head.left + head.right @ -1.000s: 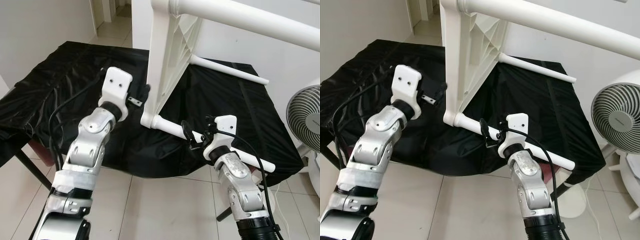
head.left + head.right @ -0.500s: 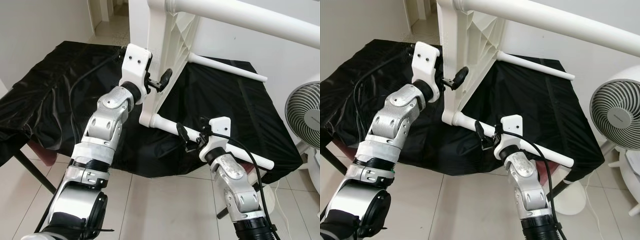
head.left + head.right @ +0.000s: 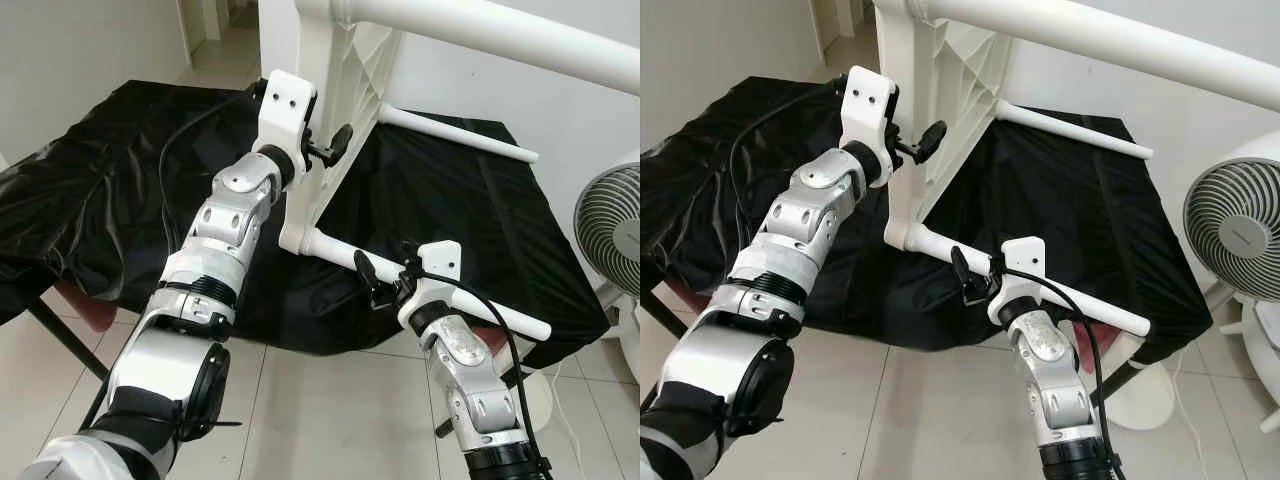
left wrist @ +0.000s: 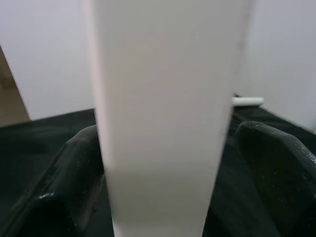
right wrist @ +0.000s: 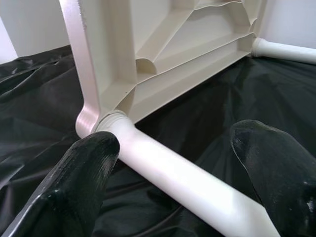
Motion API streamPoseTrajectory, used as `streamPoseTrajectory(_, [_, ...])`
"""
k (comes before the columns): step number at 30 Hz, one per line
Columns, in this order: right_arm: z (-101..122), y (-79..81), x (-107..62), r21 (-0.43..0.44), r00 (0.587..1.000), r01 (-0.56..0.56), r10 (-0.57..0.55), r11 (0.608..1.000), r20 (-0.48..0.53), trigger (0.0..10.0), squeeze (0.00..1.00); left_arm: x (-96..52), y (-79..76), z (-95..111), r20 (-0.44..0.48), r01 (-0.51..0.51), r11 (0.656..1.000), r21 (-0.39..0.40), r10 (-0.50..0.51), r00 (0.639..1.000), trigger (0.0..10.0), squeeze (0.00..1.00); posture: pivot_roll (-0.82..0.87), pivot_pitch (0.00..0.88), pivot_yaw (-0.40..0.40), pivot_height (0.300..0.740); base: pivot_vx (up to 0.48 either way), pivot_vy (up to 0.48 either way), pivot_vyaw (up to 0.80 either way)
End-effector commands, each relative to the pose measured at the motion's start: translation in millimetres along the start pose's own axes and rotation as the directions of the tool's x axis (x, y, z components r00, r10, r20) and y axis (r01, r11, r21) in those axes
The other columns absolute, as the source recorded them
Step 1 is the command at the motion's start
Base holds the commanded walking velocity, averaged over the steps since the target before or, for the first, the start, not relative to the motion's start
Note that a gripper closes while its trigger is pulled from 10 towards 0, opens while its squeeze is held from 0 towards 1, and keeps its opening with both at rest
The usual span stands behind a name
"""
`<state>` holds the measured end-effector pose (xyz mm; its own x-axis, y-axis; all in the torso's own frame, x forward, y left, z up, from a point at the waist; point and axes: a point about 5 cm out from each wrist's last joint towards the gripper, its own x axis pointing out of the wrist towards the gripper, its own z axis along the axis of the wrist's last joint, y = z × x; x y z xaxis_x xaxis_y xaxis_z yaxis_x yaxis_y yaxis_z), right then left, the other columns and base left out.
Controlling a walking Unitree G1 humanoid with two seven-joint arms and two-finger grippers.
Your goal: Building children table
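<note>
While the white plastic children's table (image 3: 335,110) stands tipped on its side on the black-draped bench (image 3: 120,190), its top is upright and its legs run level, long axes pointing toward the bench's right edge. In the eye views the near leg (image 3: 440,295) reaches along the front edge to the front right corner, a far leg (image 3: 460,135) lies toward the back, and an upper leg (image 3: 1120,45) is cut off by the frame. The left claw (image 3: 322,152) straddles the top's upright edge, fingers apart. The right claw (image 3: 385,280) sits at the near leg. A fan (image 3: 1240,225) stands right of the bench.

From the left wrist, the blurred white edge (image 4: 163,118) fills the gap between both fingers (image 4: 69,187); contact cannot be made out.

From the right wrist, spread fingers (image 5: 84,182) flank the leg (image 5: 182,182), which plugs into the ribbed underside (image 5: 187,54).
</note>
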<state>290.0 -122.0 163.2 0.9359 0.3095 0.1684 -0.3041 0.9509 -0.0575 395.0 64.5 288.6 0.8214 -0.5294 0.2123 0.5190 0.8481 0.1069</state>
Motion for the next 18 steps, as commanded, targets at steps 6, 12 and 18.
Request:
streamPoseTrajectory(6, [0.7, 4.6, -3.3, 0.01, 1.0, 0.0, 0.0, 1.0, 0.0, 10.0, 0.0, 7.5, 13.7, 8.8, 0.082, -0.271, 0.963, 0.0, 0.27, 0.959, 10.0, 0.0, -0.16, 0.109, -0.005, 0.74, 0.0, 0.0, 0.0])
streamPoseTrajectory(12, [0.9, 3.3, -6.3, 0.002, 1.0, -0.002, 0.002, 1.0, -0.007, 10.0, 0.0, 11.9, 15.4, 4.1, 0.07, -0.305, 0.952, 0.032, 0.303, 0.951, 7.5, 0.0, -0.17, 0.116, -0.006, 0.74, 0.0, 0.0, 0.0])
streamPoseTrajectory(18, [0.8, 2.4, -6.4, 0.001, 1.0, 0.006, -0.006, 1.0, -0.007, 10.0, 0.0, 13.4, 13.6, 3.8, 0.071, -0.286, 0.958, 0.032, 0.284, 0.956, 0.0, 0.0, -0.17, 0.114, -0.003, 0.74, 0.0, 0.0, 0.0])
